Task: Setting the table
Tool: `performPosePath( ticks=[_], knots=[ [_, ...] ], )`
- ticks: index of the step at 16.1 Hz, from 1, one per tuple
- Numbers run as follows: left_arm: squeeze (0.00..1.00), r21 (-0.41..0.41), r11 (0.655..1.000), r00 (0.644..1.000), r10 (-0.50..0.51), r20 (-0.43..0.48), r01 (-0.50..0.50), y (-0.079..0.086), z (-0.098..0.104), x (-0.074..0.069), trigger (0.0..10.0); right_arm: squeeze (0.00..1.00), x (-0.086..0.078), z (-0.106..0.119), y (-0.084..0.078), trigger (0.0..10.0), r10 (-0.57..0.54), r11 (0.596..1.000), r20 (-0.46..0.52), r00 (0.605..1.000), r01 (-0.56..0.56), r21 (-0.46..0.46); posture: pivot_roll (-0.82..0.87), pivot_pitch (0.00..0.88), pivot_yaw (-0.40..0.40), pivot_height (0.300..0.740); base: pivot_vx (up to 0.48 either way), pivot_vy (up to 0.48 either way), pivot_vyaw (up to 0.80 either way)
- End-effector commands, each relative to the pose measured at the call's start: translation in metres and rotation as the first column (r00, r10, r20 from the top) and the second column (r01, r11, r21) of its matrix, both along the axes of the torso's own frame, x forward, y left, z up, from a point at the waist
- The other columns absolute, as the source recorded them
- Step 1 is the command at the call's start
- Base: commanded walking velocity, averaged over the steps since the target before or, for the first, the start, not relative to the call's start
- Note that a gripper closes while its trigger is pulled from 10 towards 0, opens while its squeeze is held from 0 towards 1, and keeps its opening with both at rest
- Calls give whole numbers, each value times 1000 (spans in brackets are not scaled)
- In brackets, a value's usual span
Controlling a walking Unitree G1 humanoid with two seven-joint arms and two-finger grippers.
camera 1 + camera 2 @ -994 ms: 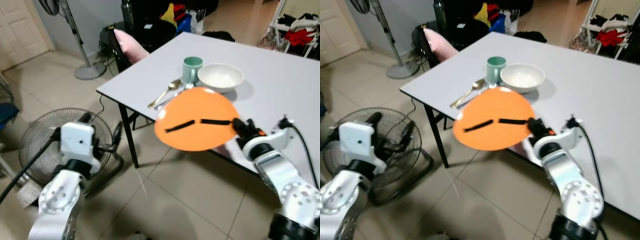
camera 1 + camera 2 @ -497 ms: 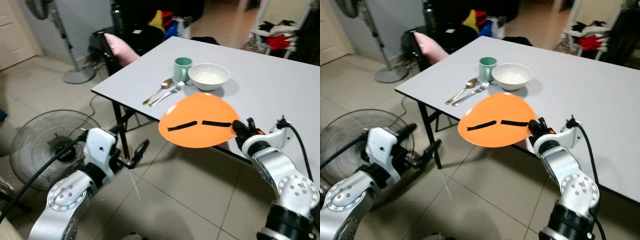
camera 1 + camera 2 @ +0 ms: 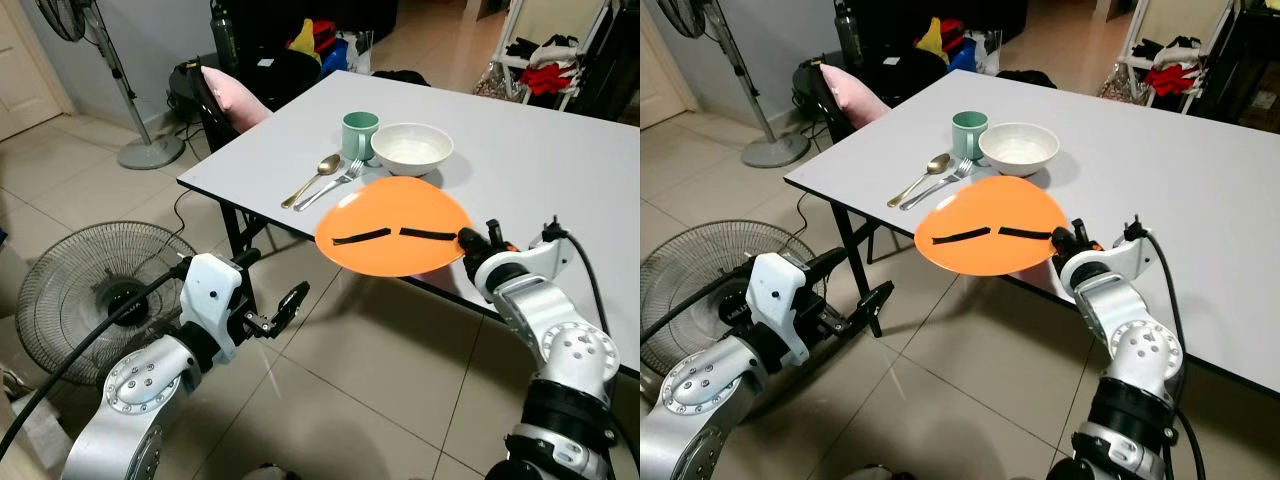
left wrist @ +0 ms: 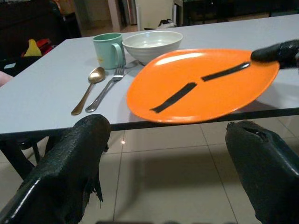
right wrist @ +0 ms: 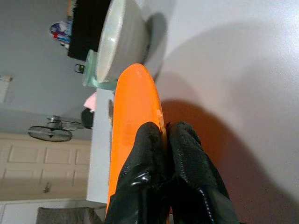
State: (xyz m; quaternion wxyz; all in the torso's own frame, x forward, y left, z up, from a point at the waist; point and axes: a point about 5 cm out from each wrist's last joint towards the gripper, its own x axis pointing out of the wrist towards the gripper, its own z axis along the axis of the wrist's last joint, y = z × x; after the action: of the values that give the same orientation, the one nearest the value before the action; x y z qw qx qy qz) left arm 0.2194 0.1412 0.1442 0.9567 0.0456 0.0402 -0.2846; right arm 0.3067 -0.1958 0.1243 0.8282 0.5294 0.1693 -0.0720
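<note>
Right end effector (image 3: 462,238): fingers pinching the rim of the orange plate (image 3: 395,240).
Plate: held nearly level over the near edge of the white bench (image 3: 560,150), partly overhanging the floor; not yet resting on it.
Neighbours: bowl (image 3: 411,148) and green mug (image 3: 359,133) just beyond; spoon (image 3: 312,179) and fork (image 3: 333,184) to the robot's left.
Left end effector (image 4: 163,154): fingers spread, above bench height in front of the near edge, idle.
Advice: carry the plate inward, level, land it short of the bowl and beside the cutlery, then let go.
</note>
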Motion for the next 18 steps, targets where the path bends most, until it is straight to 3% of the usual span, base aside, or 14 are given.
performPosePath(
  ticks=[1,18],
  knots=[
    [0,5,1000,1000,12,-1,-12,1,0,1,10000,0,8,12,7,10000,24,1000,61,998,-24,-1,-29,0,75,740,0,0,0],
    [0,-8,999,999,-46,3,46,-5,10,-1,10000,0,59,-11,4,10000,-162,985,-24,987,163,62,15,17,119,740,0,0,0]
  ],
)
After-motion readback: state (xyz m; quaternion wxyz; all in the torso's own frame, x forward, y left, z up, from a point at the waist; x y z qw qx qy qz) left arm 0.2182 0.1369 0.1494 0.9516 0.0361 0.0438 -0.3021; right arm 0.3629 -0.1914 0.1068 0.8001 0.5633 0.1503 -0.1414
